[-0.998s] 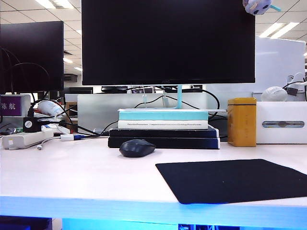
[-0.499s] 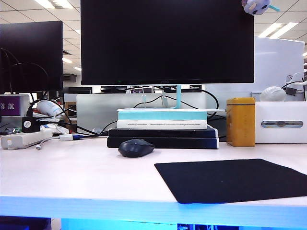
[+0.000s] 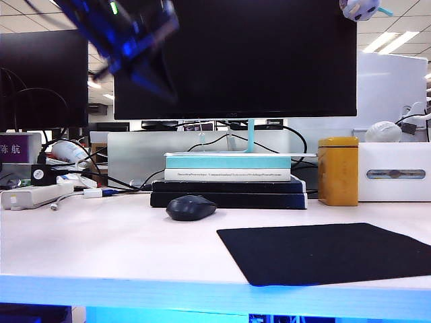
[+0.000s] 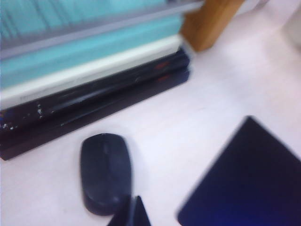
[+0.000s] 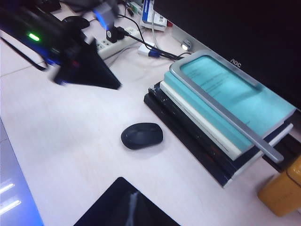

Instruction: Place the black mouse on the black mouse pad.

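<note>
In the upper left of the exterior view the left hand (image 3: 145, 70) has swung into frame as a blurred dark shape with a green light, where a moment ago there was only the monitor (image 3: 236, 57) and ceiling — so the reach for the mouse has begun, though nothing has been touched yet. Its jaws are pressed together to a single dark point and hold nothing; it hangs well above the bench (image 3: 101, 242), up and left of the mouse. Toward the middle, the black mouse (image 3: 191, 207) has not moved: it sits on the bench just in front of the stack of books (image 3: 229, 182). In the left wrist view the mouse (image 4: 104, 172) lies just beyond the closed fingertips (image 4: 131, 214), so I judge the hand must open before it can take it. At the lower right the black mouse pad (image 3: 323, 252) lies flat and bare, near the mouse but apart from it. The right hand is out of the exterior view — it is closed and empty.
</note>
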`<state>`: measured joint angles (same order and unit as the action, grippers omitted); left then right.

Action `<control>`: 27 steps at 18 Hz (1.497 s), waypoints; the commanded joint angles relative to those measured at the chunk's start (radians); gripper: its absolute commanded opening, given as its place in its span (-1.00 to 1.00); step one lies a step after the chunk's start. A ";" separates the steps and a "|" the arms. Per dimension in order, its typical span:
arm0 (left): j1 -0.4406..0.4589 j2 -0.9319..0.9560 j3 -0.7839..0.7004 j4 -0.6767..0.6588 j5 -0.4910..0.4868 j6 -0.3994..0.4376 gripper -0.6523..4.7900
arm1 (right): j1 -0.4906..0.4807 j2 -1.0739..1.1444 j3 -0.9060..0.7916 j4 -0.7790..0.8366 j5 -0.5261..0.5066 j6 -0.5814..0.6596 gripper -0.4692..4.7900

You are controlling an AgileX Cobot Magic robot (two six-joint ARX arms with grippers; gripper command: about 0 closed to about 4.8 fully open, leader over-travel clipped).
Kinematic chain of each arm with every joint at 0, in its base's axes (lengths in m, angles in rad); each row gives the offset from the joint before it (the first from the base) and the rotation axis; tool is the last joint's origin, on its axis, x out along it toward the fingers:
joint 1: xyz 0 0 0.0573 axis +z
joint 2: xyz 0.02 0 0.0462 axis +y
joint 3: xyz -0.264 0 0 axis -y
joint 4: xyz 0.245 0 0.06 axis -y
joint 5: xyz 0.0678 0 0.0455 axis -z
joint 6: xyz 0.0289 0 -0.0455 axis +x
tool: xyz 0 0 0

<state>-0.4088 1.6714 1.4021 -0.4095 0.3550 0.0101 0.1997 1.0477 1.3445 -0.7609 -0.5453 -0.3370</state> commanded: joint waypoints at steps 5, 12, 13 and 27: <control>-0.019 0.143 0.003 0.075 -0.045 -0.042 0.49 | 0.000 -0.004 0.006 -0.005 0.016 0.003 -0.83; -0.065 0.229 0.003 0.151 -0.079 -0.069 1.00 | 0.000 -0.004 0.006 -0.006 0.016 0.004 -0.83; -0.074 0.237 0.003 0.158 -0.093 -0.069 1.00 | 0.000 -0.004 0.006 -0.006 0.016 0.004 -0.83; -0.106 0.374 0.006 0.238 -0.222 -0.071 1.00 | 0.000 -0.004 0.006 -0.006 0.015 0.023 -0.83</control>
<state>-0.5148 2.0357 1.4063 -0.1699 0.1299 -0.0608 0.1997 1.0477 1.3445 -0.7757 -0.5251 -0.3187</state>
